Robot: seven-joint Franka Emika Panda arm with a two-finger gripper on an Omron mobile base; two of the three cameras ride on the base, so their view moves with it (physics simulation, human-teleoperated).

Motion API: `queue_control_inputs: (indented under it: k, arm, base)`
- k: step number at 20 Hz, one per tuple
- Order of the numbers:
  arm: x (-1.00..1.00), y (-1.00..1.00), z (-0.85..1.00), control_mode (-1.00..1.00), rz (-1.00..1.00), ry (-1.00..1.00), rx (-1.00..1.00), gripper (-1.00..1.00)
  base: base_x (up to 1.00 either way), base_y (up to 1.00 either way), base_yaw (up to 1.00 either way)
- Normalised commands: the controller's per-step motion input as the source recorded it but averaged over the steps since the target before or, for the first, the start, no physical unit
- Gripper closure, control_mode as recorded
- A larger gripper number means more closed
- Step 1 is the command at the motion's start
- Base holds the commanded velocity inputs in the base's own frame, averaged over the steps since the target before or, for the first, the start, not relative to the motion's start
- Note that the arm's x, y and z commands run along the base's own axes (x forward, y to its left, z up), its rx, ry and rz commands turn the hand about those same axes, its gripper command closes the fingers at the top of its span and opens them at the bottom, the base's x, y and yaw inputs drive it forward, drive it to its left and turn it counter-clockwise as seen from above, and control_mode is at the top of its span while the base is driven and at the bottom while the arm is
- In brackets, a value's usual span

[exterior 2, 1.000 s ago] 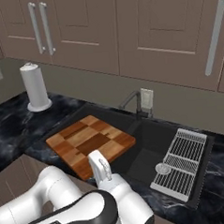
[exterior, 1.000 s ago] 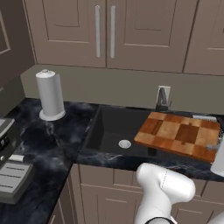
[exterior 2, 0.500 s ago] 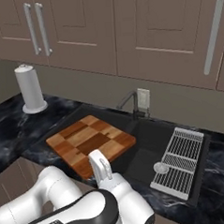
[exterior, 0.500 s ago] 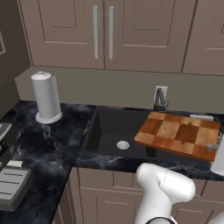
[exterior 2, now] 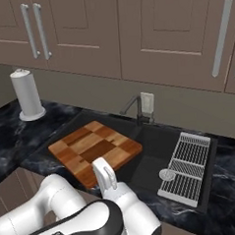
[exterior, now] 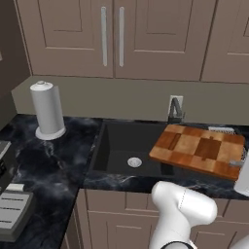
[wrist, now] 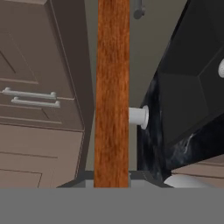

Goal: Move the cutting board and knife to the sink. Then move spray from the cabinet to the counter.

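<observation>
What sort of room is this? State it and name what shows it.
A kitchen, rendered rather than real. A black sink with a faucet is set into a black marble-look counter, closed brown wall cabinets hang above, and a paper-towel roll stands by the wall.

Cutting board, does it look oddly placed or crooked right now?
Yes. The cutting board is not flat on the counter: it hangs over the sink, skewed to the basin's edges, with the hand shut on its edge. Nothing looks spilled or damaged.
</observation>
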Motion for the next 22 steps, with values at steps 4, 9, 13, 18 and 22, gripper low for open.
queue_control_inputs:
  k: [4, 9, 13, 18, 22]
  arm:
    - [0.00, 0.00, 0.00, 1.00, 0.00, 0.00, 0.00, 1.00]
    - [0.00, 0.00, 0.00, 1.00, 0.00, 0.00, 0.00, 1.00]
    - [0.00, 0.00, 0.00, 1.00, 0.00, 0.00, 0.00, 1.00]
    - [0.00, 0.00, 0.00, 1.00, 0.00, 0.00, 0.00, 1.00]
    - [0.18, 0.04, -0.02, -1.00, -0.01, 0.13, 0.00, 1.00]
  base:
    - [0.00, 0.00, 0.00]
    - [0.00, 0.00, 0.00]
    - [0.00, 0.00, 0.00]
    - [0.00, 0.00, 0.00]
    - [0.00, 0.03, -0.01]
